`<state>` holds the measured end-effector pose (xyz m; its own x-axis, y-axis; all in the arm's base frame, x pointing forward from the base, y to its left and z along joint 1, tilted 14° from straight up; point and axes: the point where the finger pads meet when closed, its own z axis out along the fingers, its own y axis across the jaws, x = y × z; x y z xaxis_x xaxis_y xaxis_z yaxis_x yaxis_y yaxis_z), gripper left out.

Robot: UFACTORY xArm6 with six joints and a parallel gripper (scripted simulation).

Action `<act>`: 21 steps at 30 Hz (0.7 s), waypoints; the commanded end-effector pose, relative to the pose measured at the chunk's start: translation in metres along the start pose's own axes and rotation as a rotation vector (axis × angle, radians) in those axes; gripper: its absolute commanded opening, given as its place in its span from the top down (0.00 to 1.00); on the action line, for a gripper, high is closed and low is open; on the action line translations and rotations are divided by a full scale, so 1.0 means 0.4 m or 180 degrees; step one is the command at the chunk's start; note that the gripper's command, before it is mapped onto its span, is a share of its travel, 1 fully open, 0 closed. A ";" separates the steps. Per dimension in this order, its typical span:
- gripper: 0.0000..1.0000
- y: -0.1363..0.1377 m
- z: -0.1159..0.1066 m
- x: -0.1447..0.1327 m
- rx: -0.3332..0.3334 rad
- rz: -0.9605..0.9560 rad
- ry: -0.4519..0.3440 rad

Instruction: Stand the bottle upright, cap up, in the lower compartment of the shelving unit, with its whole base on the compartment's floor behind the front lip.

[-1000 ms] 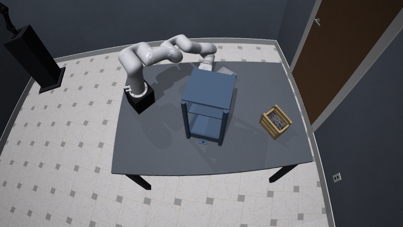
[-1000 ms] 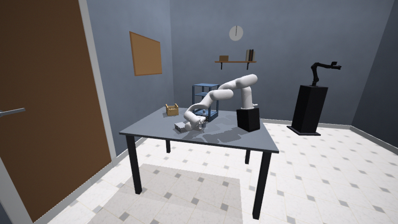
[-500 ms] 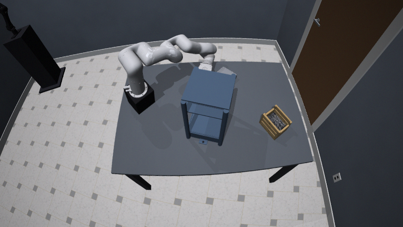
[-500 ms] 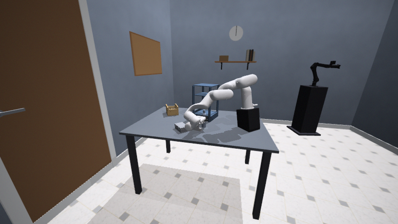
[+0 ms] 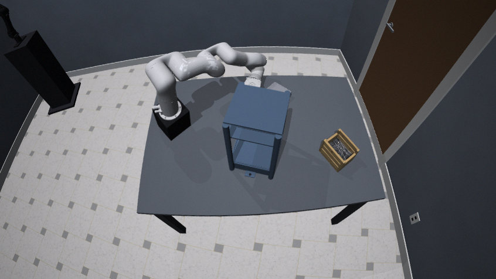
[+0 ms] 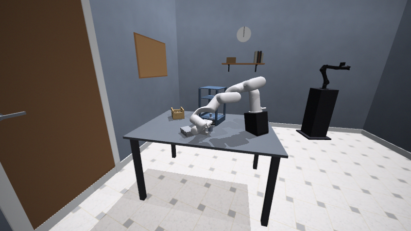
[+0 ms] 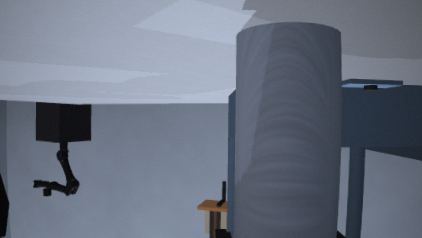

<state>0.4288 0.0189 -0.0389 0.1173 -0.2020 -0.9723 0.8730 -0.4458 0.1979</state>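
My gripper (image 6: pixel 209 128) is clamped on the bottle (image 7: pixel 288 135) low behind the shelving unit (image 5: pixel 255 105), w/ a side grip so it's carried upright.

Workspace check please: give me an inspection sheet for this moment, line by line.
Surface: grey table carrying the arm's black base.
Job's things: bottle fills the wrist view, on the table behind the shelf unit; the unit's lower compartment holds no bottle.
Clutter: wooden crate near the door side; flat grey box by the wrist.
Gripper: gripper low at the table, shut on the bottle.
Cables: nothing seen.
Surroundings: door, black pedestal, wall shelf, clock.
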 end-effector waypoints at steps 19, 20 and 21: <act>1.00 0.002 -0.003 -0.007 0.0001 0.0008 0.0010; 1.00 0.002 -0.003 -0.007 0.0001 0.0008 0.0010; 1.00 0.002 -0.003 -0.008 0.0001 0.0008 0.0010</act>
<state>0.4287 0.0192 -0.0377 0.1171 -0.2021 -0.9723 0.8729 -0.4461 0.1979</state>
